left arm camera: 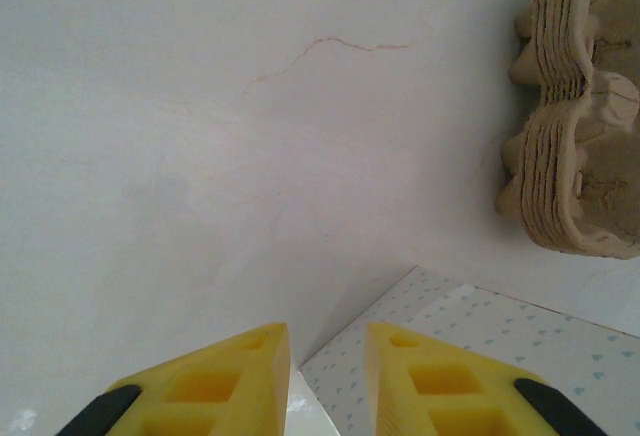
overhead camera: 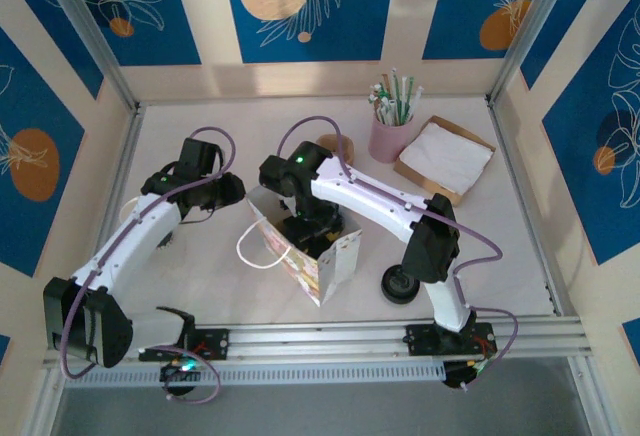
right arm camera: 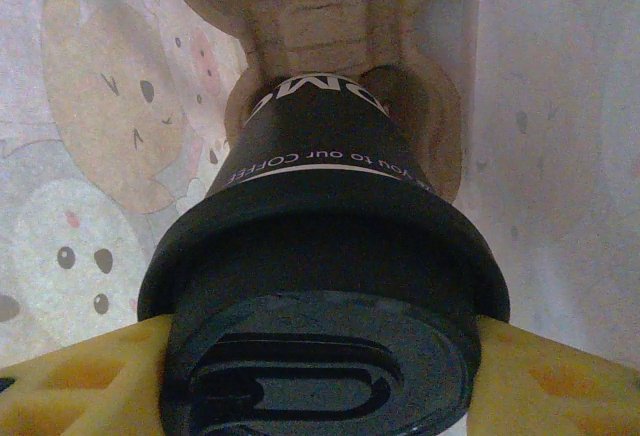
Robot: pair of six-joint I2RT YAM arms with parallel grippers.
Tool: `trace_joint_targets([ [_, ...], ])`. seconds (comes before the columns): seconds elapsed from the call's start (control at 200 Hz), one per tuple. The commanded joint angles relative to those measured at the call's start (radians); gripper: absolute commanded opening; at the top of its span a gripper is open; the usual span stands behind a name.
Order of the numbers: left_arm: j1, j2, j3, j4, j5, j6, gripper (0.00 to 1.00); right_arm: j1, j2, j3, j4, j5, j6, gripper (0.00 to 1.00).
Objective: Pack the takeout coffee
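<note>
The coffee (right arm camera: 320, 186) is inside the bag (overhead camera: 322, 256), at the centre of the top view and under the right wrist there. In the right wrist view its black lid is at the bottom of the frame, nearest the camera. Its dark body narrows toward the upper middle, where the base meets a socket of the pulp carrier (right arm camera: 320, 16). The long axis therefore runs straight away from the camera, lid toward the tool and base toward the bag floor, and the cup looks upright. The right tool (right arm camera: 320, 386) has hold of it, with a yellow finger on either side of the lid and the jaws set about that wide. This looks like the placing step. I cannot tell whether the base is fully seated in the socket. The next move probably calls for a short straight push down, then spreading the jaws and lifting out without snagging the lid or the printed bag walls. The left tool (left arm camera: 325, 336) is at the bag's upper-left rim with a narrow gap. The bag's edge runs toward that gap, but I cannot tell whether it is pinched.
</note>
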Motion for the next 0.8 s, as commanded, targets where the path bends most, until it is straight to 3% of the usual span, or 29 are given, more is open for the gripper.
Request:
trace_joint_targets([
  [0.0,-0.009,-0.014,-0.01,0.006,0.001,0.021,0.26,0.002,0.007,-0.034,-0.184,0.063,0.008,0.53],
  [0.795,-0.009,-0.003,-0.004,0.011,0.007,0.023,0.26,-0.004,0.028,-0.036,-0.184,0.079,-0.004,0.53],
])
